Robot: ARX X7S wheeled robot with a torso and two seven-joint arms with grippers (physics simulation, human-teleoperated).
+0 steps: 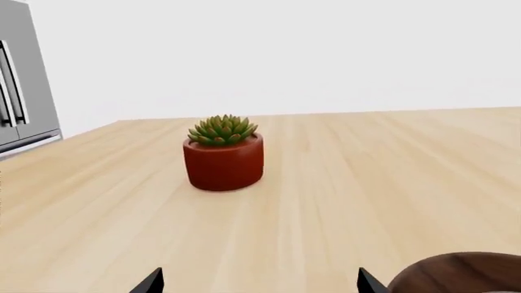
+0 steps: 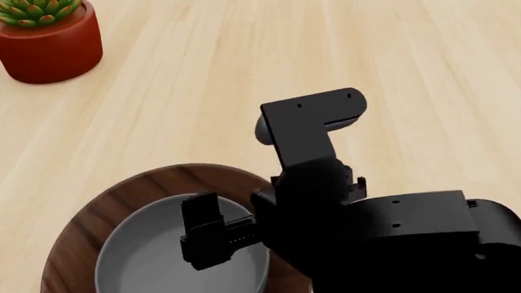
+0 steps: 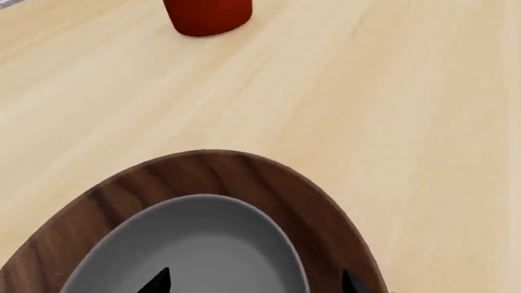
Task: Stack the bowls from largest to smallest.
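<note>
Right gripper (image 3: 248, 282): only two dark fingertips show at the frame edge in the right wrist view, spread apart with nothing between them, hanging over the grey bowl (image 3: 191, 247). In the head view this gripper (image 2: 204, 235) sits above the grey bowl's hollow, its jaw gap in view between the spread fingers. The grey bowl is nested inside the walnut bowl (image 3: 244, 177); both are cut off by the frame. Left gripper (image 1: 258, 282): two fingertips, set wide and holding nothing, beside the walnut bowl's rim (image 1: 460, 274). The light orange-tan bowl appears in no view. The red pot (image 1: 224, 162) with its succulent (image 1: 222, 129) stands well apart on the wooden table (image 1: 391, 183), towards its far edge.
</note>
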